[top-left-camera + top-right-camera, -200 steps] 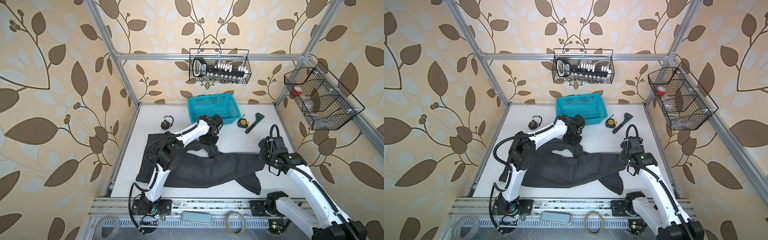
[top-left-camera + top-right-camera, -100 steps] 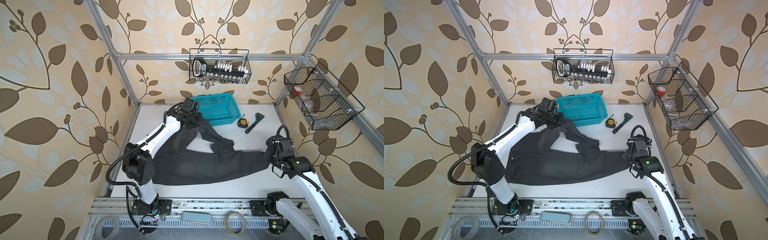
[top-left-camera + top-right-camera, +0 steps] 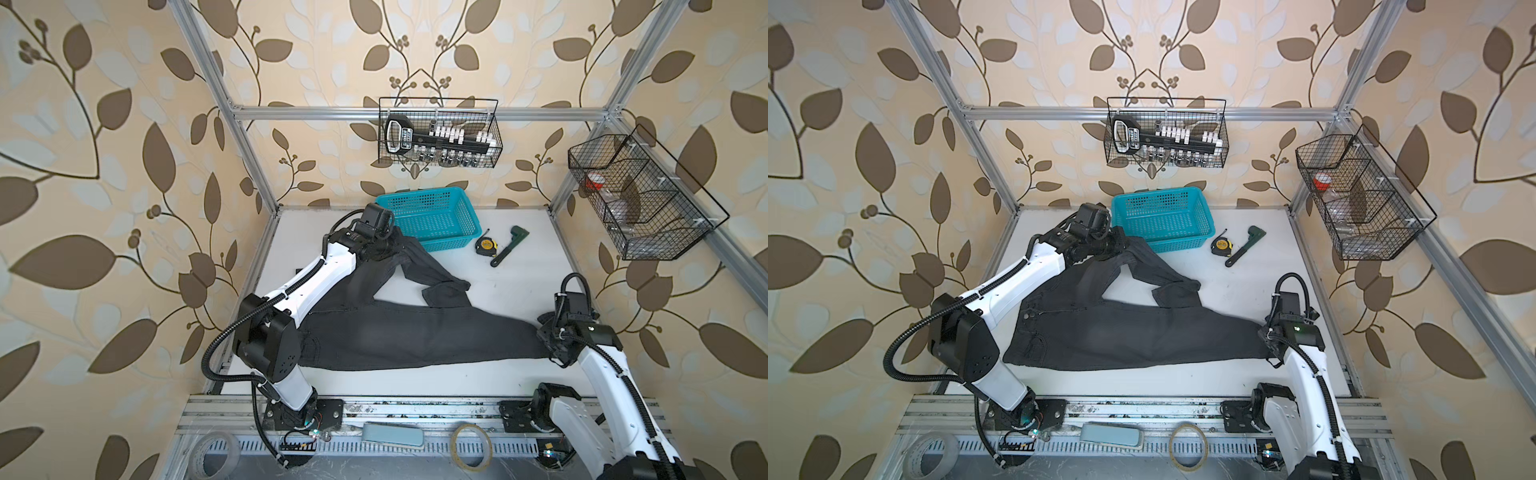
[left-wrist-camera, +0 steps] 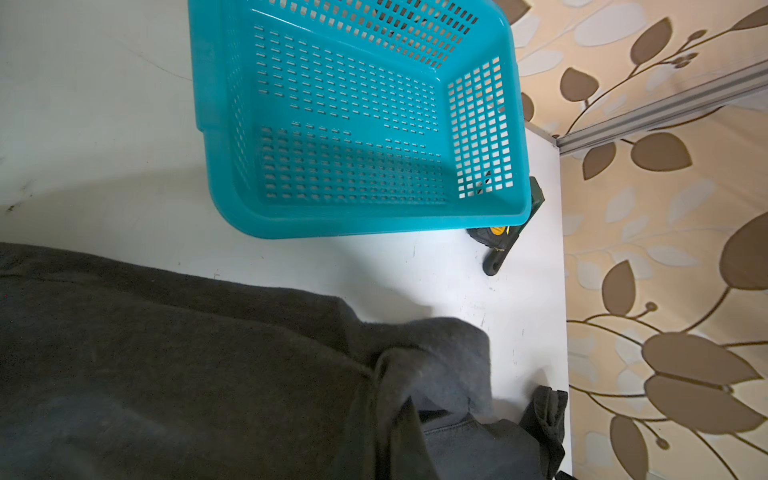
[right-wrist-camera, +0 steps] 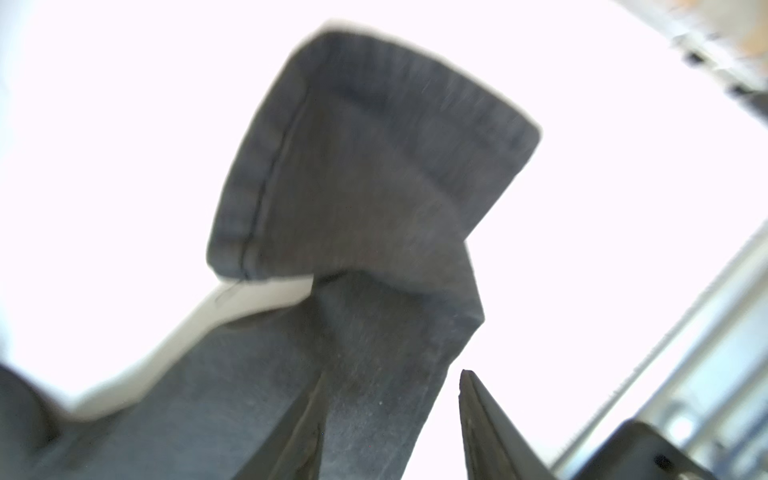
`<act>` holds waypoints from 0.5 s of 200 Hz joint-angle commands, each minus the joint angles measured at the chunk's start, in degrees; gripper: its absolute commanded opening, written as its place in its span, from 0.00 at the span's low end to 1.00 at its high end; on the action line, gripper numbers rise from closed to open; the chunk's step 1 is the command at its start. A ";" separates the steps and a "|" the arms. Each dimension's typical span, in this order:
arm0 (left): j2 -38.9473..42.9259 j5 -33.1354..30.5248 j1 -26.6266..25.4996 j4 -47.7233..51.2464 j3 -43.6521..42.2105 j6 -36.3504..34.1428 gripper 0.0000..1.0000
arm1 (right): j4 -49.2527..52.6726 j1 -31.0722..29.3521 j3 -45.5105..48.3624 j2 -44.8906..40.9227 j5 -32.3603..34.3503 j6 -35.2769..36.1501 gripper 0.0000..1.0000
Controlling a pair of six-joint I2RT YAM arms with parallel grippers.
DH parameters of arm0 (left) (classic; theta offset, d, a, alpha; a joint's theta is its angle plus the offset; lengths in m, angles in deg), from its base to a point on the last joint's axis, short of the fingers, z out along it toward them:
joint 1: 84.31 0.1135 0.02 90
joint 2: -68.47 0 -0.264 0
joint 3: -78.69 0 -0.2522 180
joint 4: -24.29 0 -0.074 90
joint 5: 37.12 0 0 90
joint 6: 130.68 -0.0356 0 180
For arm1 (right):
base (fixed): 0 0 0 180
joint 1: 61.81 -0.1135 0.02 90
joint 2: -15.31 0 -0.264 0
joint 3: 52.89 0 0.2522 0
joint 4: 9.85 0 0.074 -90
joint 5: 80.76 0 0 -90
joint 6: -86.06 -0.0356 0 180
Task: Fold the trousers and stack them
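Note:
The dark charcoal trousers (image 3: 415,340) (image 3: 1133,336) lie spread on the white table, waistband at the left and one long leg stretched out to the right. The other leg runs up toward the teal basket (image 3: 449,237) (image 3: 1179,246), folded back on itself in the middle. My left gripper (image 3: 384,249) (image 3: 1117,245) is shut on the trousers' cloth beside the basket's left corner. In the left wrist view its fingers are hidden under bunched cloth (image 4: 395,395). My right gripper (image 3: 544,332) (image 3: 1266,336) (image 5: 392,386) stands open over the long leg's cuff end (image 5: 374,166), with cloth lying loose between its fingers.
A yellow-black tape measure (image 3: 485,246) (image 3: 1220,246) and a green wrench (image 3: 509,245) (image 3: 1244,247) lie right of the basket. Wire baskets hang on the back wall (image 3: 438,137) and right wall (image 3: 640,199). Tape rolls (image 3: 471,446) sit on the front rail.
My left gripper pulled the cloth from mid-table to the far left by the basket, spreading the trousers. My right gripper drew the leg end rightward, then opened.

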 commanded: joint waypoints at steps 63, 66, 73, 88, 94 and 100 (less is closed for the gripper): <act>5.76 -2.73 0.58 -5.19 -0.02 1.29 0.00 | -16.38 2.00 -4.69 13.99 -6.80 8.60 0.55; 5.71 -2.68 0.63 -5.07 0.08 1.12 0.00 | -17.10 2.00 -4.48 14.65 -7.17 9.10 0.55; 5.76 -2.68 0.69 -4.56 0.53 0.52 0.00 | -16.93 1.85 -4.59 16.83 -6.97 9.88 0.56; 5.50 -2.30 0.64 -3.21 1.03 -0.41 0.00 | -16.33 1.81 -4.45 19.84 -7.56 11.10 0.56; 5.28 -1.88 0.64 -2.95 0.95 -0.32 0.00 | -16.60 1.83 -4.08 20.13 -7.62 11.37 0.56; 5.26 -1.20 0.66 -3.08 0.36 -0.11 0.00 | -17.28 1.83 -3.62 20.08 -7.62 11.57 0.56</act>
